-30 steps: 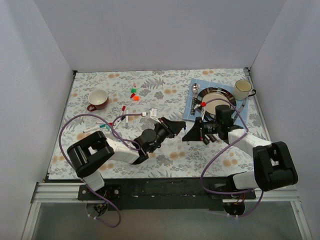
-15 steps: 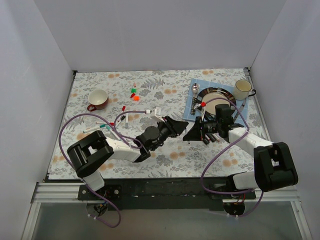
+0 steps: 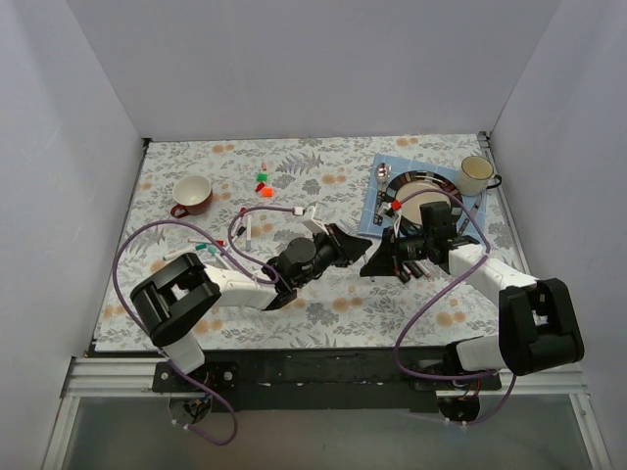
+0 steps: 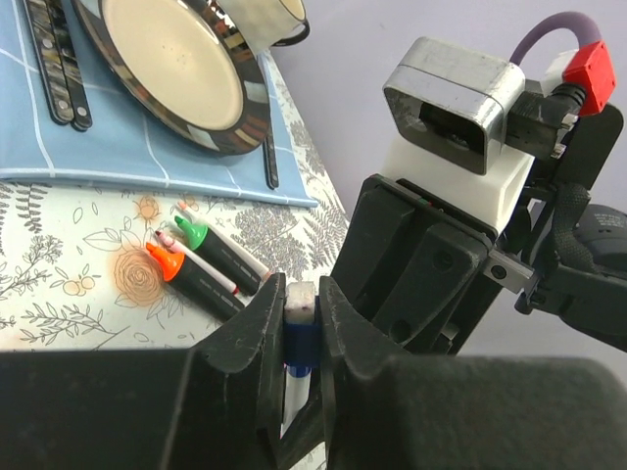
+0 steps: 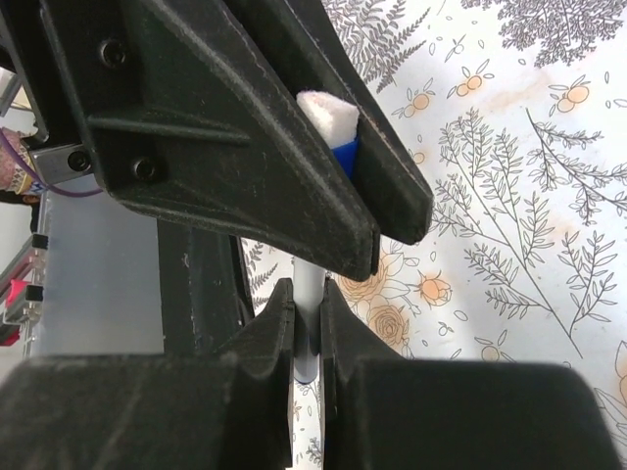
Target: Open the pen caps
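My left gripper (image 4: 302, 311) is shut on the blue pen cap (image 4: 302, 341) of a slim white pen, whose white end plug (image 4: 302, 296) pokes out past the fingertips. My right gripper (image 5: 308, 315) is shut on the same pen's white barrel (image 5: 308, 292), just below the left fingers (image 5: 294, 166) and the blue cap (image 5: 345, 157). In the top view the left gripper (image 3: 359, 242) and right gripper (image 3: 372, 262) meet tip to tip above the mat's middle. Loose green (image 3: 262, 177) and orange (image 3: 265, 191) caps lie farther back.
Black markers with orange (image 4: 165, 262) and green (image 4: 192, 235) caps lie by the blue placemat (image 4: 59, 147). A plate (image 3: 409, 186), spoon (image 3: 382, 174) and cream mug (image 3: 477, 174) sit back right, a red cup (image 3: 192, 194) back left, more pens (image 3: 186, 251) at left.
The left arm has slid a little to the right and away from me, closing in on the right gripper. The right arm has hardly moved.
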`<state>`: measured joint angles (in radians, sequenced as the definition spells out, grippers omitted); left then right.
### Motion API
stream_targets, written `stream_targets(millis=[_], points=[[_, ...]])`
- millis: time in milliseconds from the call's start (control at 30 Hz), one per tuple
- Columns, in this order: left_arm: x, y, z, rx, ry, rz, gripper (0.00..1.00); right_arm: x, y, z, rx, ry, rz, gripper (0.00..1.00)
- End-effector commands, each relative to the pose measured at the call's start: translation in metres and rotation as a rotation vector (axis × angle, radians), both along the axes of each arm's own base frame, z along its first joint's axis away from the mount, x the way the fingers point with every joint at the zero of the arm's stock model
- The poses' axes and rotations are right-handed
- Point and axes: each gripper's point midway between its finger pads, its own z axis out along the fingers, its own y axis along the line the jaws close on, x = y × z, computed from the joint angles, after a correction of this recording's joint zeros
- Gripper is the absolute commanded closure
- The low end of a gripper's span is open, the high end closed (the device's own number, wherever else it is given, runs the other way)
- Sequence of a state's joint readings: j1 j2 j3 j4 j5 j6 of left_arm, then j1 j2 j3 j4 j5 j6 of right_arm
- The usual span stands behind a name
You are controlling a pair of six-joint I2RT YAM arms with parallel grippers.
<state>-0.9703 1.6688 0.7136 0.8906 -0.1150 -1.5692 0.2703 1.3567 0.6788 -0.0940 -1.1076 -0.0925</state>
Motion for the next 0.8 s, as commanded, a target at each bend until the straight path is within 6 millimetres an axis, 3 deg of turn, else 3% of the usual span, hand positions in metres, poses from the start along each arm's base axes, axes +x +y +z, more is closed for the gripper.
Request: stream_targets(millis=[0,167,267,467,633,700,767], points=[[0.004,0.003,0.043,-0.086,-0.043,-0.020,1.00,0.008,0.000,0.000,-0.028,-0.069,0.011,0.99],[0.036,0.035,0.070,-0.083,-0.086,0.070,1.00,0.006,0.000,-0.005,-0.036,-0.042,0.023,0.99],[0.075,0.068,0.083,-0.048,-0.111,0.155,1.00,0.005,0.001,-0.007,-0.040,-0.032,0.031,0.99],[0.120,0.105,0.113,-0.008,-0.171,0.254,1.00,0.002,0.003,-0.007,-0.041,-0.029,0.041,0.99],[0.139,0.125,0.123,-0.024,-0.174,0.309,1.00,0.002,0.004,-0.009,-0.044,-0.022,0.044,0.99],[0.147,0.134,0.121,-0.018,-0.163,0.333,1.00,0.002,0.003,-0.009,-0.051,-0.027,0.042,0.99],[0.155,0.143,0.105,0.013,-0.122,0.331,1.00,0.006,0.003,-0.008,-0.061,-0.048,0.033,0.99]])
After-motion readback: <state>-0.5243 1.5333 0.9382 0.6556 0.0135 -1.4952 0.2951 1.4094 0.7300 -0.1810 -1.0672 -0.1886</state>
